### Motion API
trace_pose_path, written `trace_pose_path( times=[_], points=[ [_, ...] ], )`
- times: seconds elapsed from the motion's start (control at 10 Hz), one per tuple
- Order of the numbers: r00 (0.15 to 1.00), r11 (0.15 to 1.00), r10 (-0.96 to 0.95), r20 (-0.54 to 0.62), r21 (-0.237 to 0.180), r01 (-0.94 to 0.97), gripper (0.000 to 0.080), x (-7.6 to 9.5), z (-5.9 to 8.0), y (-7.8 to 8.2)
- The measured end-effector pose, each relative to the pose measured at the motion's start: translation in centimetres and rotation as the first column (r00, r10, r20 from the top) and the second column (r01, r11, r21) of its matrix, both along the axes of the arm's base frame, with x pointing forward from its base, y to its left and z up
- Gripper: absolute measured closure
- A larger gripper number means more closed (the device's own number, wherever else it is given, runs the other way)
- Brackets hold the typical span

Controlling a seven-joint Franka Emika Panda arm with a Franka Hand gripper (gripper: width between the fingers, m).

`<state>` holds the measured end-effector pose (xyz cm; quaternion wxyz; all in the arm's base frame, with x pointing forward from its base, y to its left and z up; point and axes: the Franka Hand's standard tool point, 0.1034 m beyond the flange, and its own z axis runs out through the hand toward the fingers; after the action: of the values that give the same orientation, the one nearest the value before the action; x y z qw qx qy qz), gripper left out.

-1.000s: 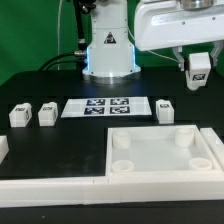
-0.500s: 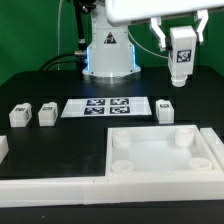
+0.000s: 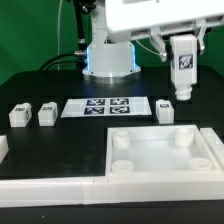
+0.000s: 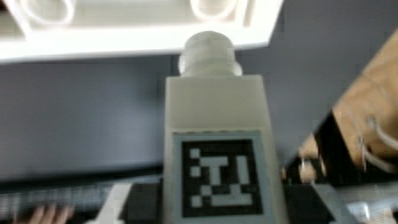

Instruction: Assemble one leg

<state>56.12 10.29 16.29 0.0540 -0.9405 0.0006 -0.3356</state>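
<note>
My gripper [image 3: 183, 60] is shut on a leg [image 3: 184, 67], a white block with a black-and-white marker on its face and a round peg pointing down. It hangs upright in the air above the far right corner of the white tray [image 3: 160, 170]. In the wrist view the leg [image 4: 217, 130] fills the middle, peg toward the tray's round sockets [image 4: 231, 10]. Three more legs stand on the table: two at the exterior view's left [image 3: 20, 114] [image 3: 46, 114] and one [image 3: 165, 108] beside the marker board [image 3: 106, 106].
The robot's base [image 3: 108, 55] stands behind the marker board. A low white wall [image 3: 50, 185] runs along the front edge, with a small white block [image 3: 3, 148] at the exterior view's far left. The table is black.
The held leg has turned upright and come up a little, with its peg now pointing at the table. The gripper has shifted slightly to the exterior view's left.
</note>
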Motion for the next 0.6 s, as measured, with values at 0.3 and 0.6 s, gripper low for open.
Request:
trace_pose_path(
  times=[0.3, 0.6],
  points=[
    [0.996, 0.999, 0.031, -0.078, -0.042, -0.035, 0.0506, 2.7, -3.9, 2.5],
    [0.996, 0.997, 0.044, -0.080, -0.064, -0.049, 0.0506, 3.0, -4.7, 2.2]
  ],
)
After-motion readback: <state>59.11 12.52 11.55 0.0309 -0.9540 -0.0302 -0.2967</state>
